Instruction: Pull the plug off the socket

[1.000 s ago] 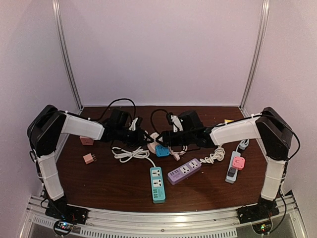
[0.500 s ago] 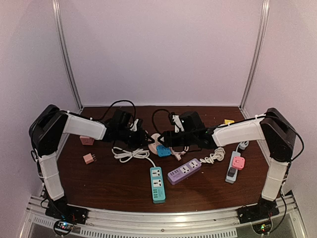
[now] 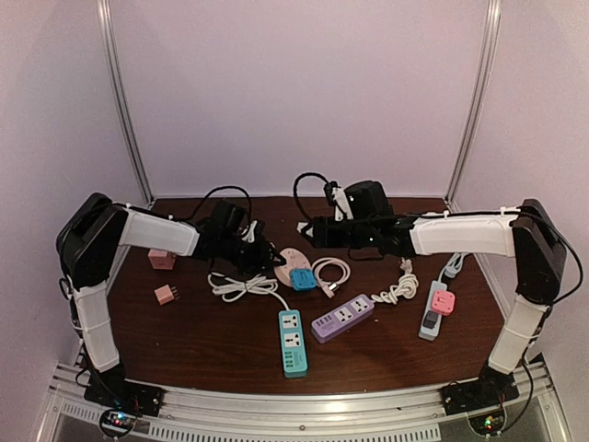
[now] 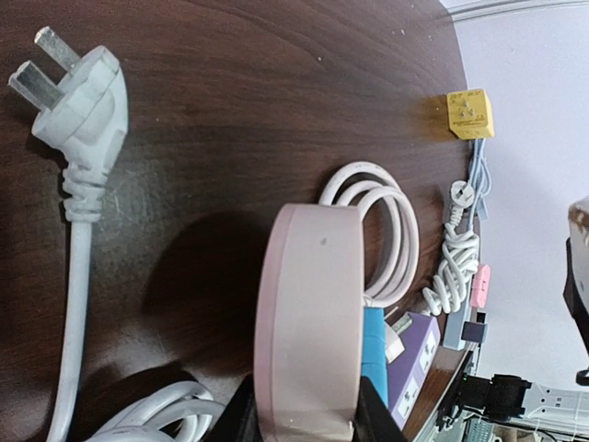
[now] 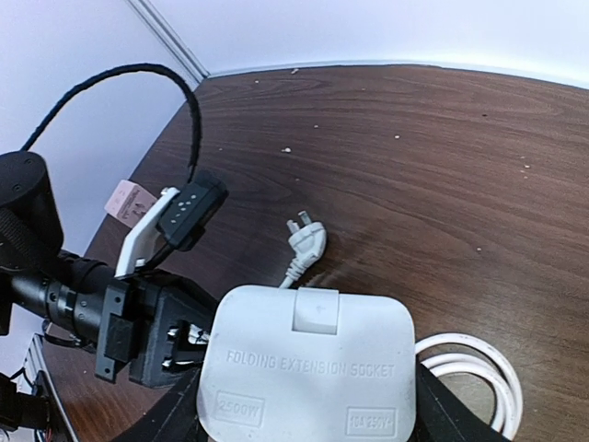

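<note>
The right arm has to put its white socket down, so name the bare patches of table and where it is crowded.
Bare wood lies at the front left, between the pink adapter and the teal strip, and at the front right, bordered by the purple strip and the grey strip. The middle is crowded with coiled white cords.

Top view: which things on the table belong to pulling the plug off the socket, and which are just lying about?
In the job: pink round socket in the left hand; white plug block in the right hand.
Lying about: teal power strip; purple power strip; grey power strip; yellow cube; loose white plug.
</note>
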